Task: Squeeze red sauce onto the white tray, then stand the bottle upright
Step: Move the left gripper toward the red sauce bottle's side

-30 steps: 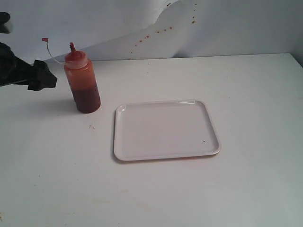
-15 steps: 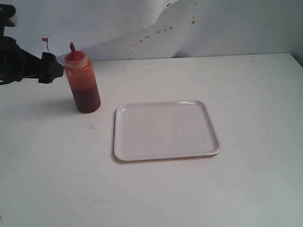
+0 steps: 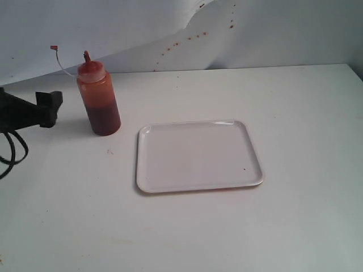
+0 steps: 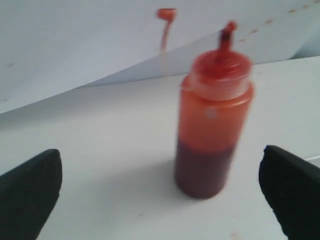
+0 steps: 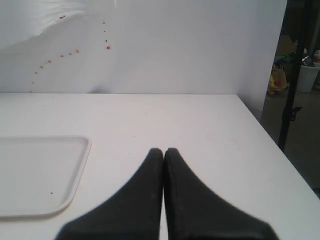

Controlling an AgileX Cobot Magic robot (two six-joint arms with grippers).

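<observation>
So, the translucent red-orange plastic squeeze bottle (image 3: 99, 99) stands upright in the upper left of the exterior view, darker red lower down, with its cap off the nozzle on its tether. The flat rectangular white plastic tray (image 3: 198, 156) lies mid-frame, to the lower right of it and apart. The left gripper (image 4: 160, 167) sits at the left edge, near the bottle but not touching, with its black fingers (image 4: 30, 192) spread wide. The right gripper (image 5: 163, 152) has its fingers pressed together.

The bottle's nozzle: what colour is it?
The nozzle is red; the left wrist view shows it best.
</observation>
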